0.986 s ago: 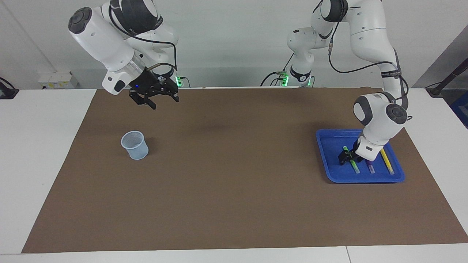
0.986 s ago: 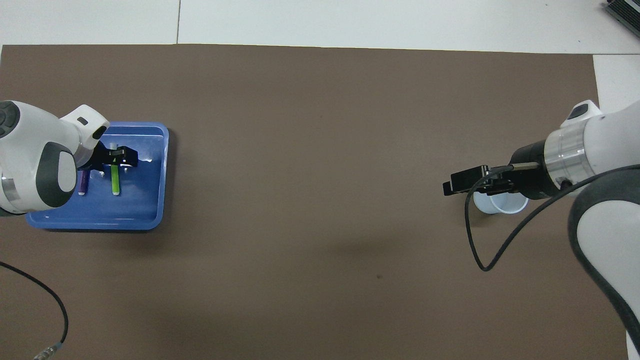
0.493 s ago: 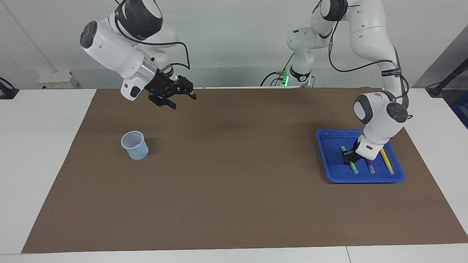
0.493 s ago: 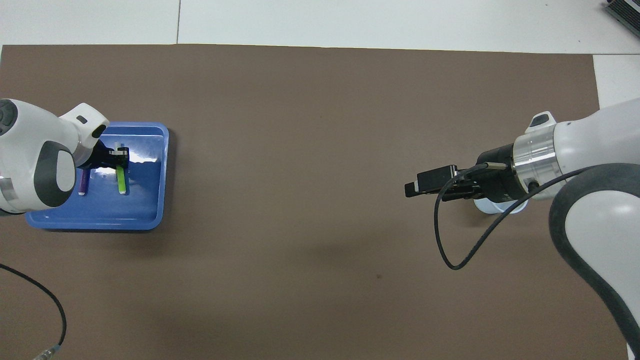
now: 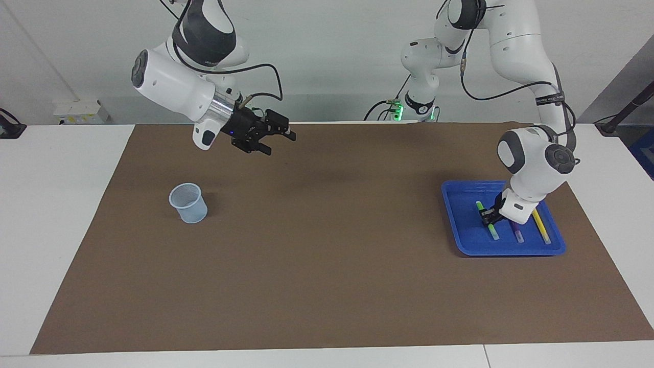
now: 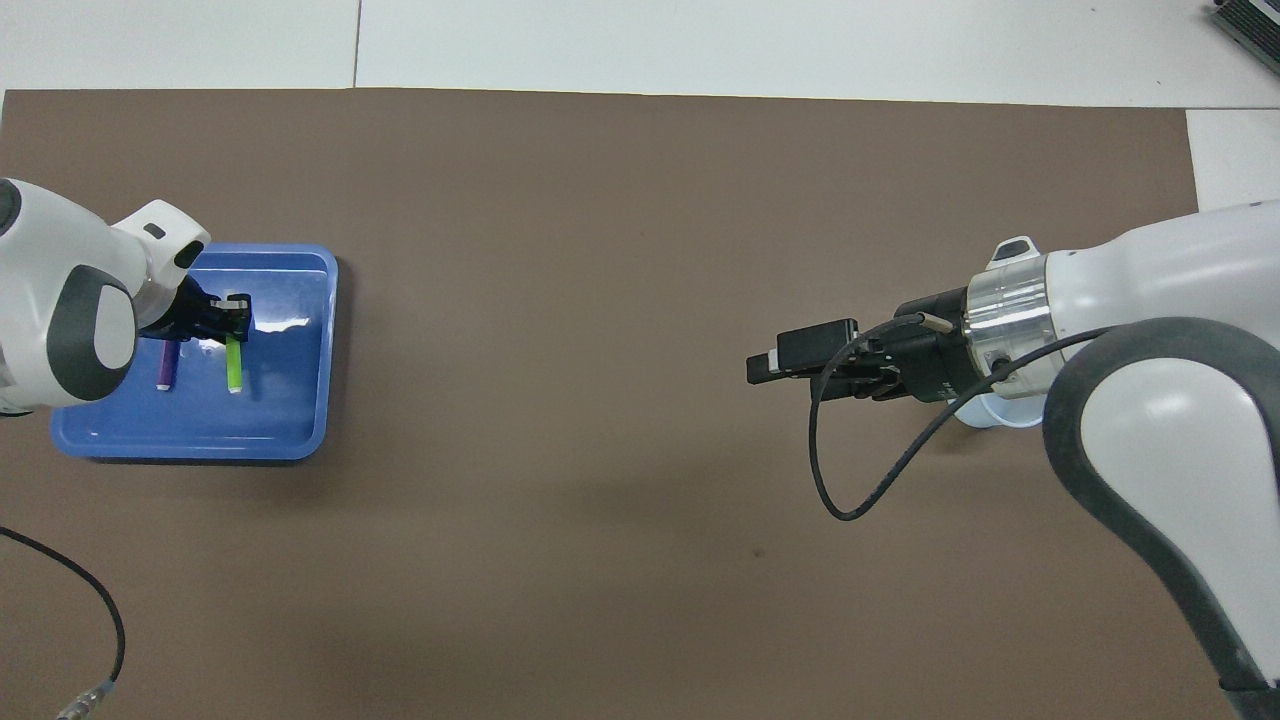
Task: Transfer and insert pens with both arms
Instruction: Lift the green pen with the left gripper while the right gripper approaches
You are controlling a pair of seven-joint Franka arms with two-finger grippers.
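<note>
Counts: one pale blue translucent plastic cup (image 5: pixel 188 203), one shallow blue rectangular plastic tray (image 5: pixel 457 225), three slim marker pens, two white jointed arms, all over a brown mat (image 5: pixel 327 266) covering the white tabletop (image 5: pixel 56 174). Working across the facing view from the right arm's end. Cup stands upright on the mat, alone, nothing in it that can be seen. Right end effector (image 5: pixel 278 141) is raised in the air over bare mat, toward the middle of the tabletop from the cup and well apart from it; black fingers spread, nothing between them, touching nothing. In the overhead view the right arm's wrist covers most of the cup (image 6: pixel 985 412). At the left arm's end, the tray sits on the mat with all three pens lying in it side by side, roughly parallel: bright green pen (image 5: pixel 487 220), dark purple pen (image 5: pixel 517 232), yellow pen (image 5: pixel 540 226), the purple one between the other two. Left end effector (image 5: pixel 489 215) is down in the tray, fingers clenched across the middle of the green pen; whether the pen has left the tray floor cannot be told. Purple pen partly hidden under the left wrist; yellow pen untouched.
</note>
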